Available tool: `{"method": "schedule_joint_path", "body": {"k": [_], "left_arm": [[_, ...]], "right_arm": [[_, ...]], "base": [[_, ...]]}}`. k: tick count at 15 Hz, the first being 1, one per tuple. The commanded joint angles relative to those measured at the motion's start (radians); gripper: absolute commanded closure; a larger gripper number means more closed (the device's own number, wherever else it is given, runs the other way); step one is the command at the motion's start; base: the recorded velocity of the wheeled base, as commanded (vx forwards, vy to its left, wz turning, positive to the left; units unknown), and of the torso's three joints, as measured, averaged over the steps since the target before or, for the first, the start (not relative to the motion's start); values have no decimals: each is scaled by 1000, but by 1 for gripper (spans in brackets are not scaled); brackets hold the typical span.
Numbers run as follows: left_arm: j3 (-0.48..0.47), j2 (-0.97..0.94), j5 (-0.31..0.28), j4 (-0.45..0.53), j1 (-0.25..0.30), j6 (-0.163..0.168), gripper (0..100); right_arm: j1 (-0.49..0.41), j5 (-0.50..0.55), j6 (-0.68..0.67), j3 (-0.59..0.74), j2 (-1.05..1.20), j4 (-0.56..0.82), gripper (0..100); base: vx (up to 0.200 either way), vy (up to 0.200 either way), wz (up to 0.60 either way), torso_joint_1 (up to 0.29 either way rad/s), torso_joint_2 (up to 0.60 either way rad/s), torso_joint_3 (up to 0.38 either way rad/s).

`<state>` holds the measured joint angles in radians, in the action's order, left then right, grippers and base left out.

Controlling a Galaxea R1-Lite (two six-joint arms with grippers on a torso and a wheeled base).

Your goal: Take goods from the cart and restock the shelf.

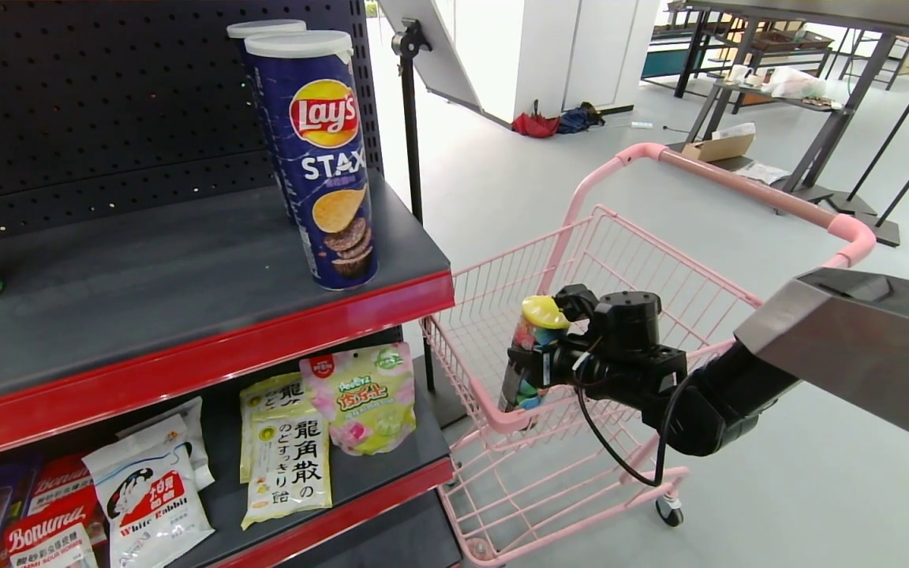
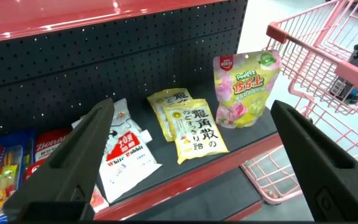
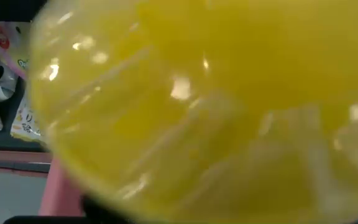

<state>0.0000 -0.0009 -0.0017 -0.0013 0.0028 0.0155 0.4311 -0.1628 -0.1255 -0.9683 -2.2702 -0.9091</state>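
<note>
CAUGHT MID-RESTOCK: A tall snack can (image 1: 532, 335) with a yellow plastic lid (image 1: 544, 312) is held upright at the corner of the pink cart (image 1: 738, 183) nearest the shelf (image 1: 186, 268). The right gripper (image 1: 535, 367) has its fingers closed on the can's sides at mid-body. The can looks light and stiff, its glossy wrap probably slippery, so a hold on the body below the lid seems soundest. The right arm stretches roughly level from the robot's right. The left gripper (image 2: 192, 104), spread wide and empty, faces candy bags (image 2: 194, 127) on the lower shelf (image 2: 253, 134).
</note>
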Motion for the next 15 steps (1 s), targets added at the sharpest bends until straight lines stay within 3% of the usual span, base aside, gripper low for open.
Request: {"method": "schedule_joint_path", "body": {"k": [1,7,12,14,15], "left_arm": [[0,1,0,0,0,0,0],[0,1,0,0,0,0,0],[0,1,0,0,0,-2,0],[0,1,0,0,0,-2,0],[0,1,0,0,0,0,0]], "right_arm": [[2,-1,0,-1,-5,1,100],[-3,69,30,-46,95,7,100],[-17,178,99,-194,409,355,100],[-18,233,107,-165,554,460,100],[-21,319,116,-89,670,498,100]], "base": [[0,0,0,0,0,0],[0,0,0,0,0,0],[0,0,0,0,0,0],[0,0,0,0,0,0],[0,0,0,0,0,0]]}}
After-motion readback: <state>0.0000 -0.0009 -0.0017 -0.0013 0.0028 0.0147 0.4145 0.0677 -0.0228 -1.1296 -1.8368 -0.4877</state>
